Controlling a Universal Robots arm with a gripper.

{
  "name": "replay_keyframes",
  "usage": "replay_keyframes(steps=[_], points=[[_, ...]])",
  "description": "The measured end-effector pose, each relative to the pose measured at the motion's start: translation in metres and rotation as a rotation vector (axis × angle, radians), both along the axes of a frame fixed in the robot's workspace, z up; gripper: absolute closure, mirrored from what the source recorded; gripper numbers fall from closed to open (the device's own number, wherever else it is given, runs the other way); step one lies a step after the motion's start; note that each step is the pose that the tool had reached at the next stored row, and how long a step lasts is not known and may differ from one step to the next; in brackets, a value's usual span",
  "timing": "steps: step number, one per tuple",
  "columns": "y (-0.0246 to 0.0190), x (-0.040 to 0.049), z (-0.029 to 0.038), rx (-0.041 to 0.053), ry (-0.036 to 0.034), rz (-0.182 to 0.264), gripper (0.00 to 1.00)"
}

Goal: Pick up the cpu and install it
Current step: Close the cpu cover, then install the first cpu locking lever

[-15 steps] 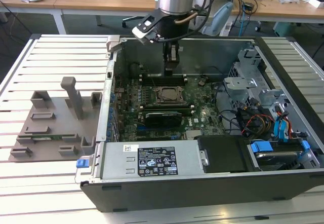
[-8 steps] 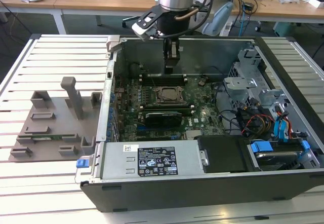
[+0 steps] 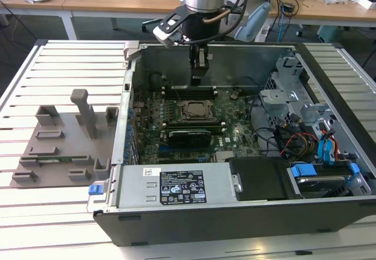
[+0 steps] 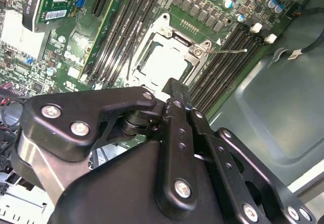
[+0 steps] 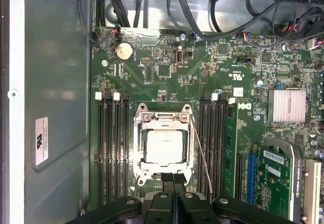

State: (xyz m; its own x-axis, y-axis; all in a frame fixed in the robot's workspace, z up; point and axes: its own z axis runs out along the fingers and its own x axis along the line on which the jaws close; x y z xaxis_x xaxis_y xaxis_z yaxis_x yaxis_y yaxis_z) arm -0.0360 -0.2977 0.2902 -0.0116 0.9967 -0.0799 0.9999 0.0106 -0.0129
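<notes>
The fingers (image 5: 169, 179) hang clenched and empty over the socket frame's (image 5: 162, 116) edge, the cpu (image 5: 164, 148) lying inside it

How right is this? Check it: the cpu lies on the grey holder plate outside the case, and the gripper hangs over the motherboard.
Wrong in one respect: the cpu lies in the socket frame on the motherboard, not on the grey holder plate, as the first wrist view shows. The gripper does hang over the motherboard.
</notes>
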Motion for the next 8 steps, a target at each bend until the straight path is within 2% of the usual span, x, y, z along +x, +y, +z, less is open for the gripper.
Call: replay_keyframes(steps=[6, 8], points=[[0.0000, 0.0000, 0.0003, 0.0000, 0.0000, 0.000, 0.89], [0.0000, 0.0001, 0.0003, 0.0000, 0.0001, 0.017, 0.89]])
